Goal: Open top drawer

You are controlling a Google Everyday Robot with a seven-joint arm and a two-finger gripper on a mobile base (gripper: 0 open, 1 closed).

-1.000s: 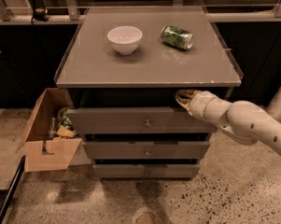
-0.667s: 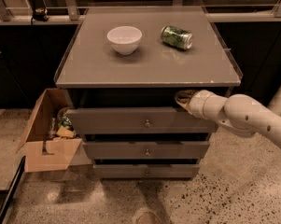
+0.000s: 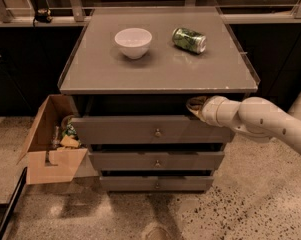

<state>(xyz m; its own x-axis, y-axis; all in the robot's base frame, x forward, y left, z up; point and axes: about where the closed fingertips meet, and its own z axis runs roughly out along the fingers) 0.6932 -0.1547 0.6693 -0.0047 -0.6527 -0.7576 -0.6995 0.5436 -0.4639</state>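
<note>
A grey cabinet [image 3: 160, 74] fills the middle of the view, its flat top carrying a white bowl [image 3: 133, 42] towards 11 o'clock and a green can [image 3: 189, 39] lying on its side towards 1 o'clock, the two near each other but apart. Beneath the top runs a dark gap, and below that sits the top drawer [image 3: 120, 130], the widest and tallest of three grey fronts, with a small round metal knob [image 3: 157, 132] at its centre. Its front appears to stand forward of the two below. The middle drawer [image 3: 125, 161] and the bottom drawer [image 3: 130, 183] step narrower beneath it at 6 o'clock, each with its own small central knob. The gripper [image 3: 196, 106] is at about 2 o'clock from the top drawer's knob, tucked into the dark gap just under the cabinet top and right at the upper edge of the drawer front, towards its right end. It is closed, but whether it is gripping that edge cannot be told, since the tip is in shadow. The white arm [image 3: 262, 120] reaches in from 3 o'clock, rounded and pale against the dark background. At 9 o'clock of the drawers an open cardboard box [image 3: 50, 164] sits on the speckled floor [image 3: 250, 204], just beside the cabinet, holding some small mixed items too unclear to name
</note>
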